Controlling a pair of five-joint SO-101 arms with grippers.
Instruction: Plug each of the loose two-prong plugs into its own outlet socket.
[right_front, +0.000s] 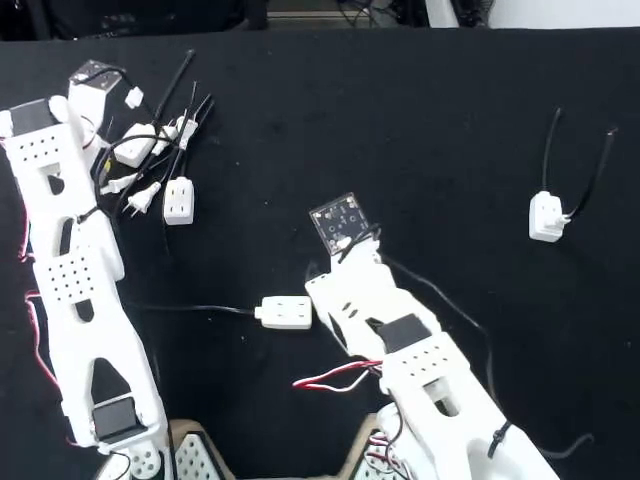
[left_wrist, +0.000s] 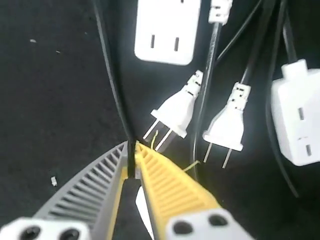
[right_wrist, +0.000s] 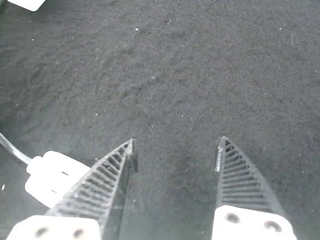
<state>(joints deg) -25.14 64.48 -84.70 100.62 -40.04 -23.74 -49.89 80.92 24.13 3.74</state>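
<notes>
Gripper (left_wrist: 131, 155) of left arm around black cord (left_wrist: 114, 85).

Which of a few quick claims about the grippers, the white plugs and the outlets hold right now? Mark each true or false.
1. The left gripper is shut on a thin black cord. True.
2. The right gripper holds a plug. False: it is open with nothing between its fingers, above the black cloth.
3. A white two-prong plug and a second white plug lie unplugged, prongs bare, just beyond the left gripper. True.
4. The white outlet block beside the right gripper has a plug in it. False: its slots are bare.
</notes>
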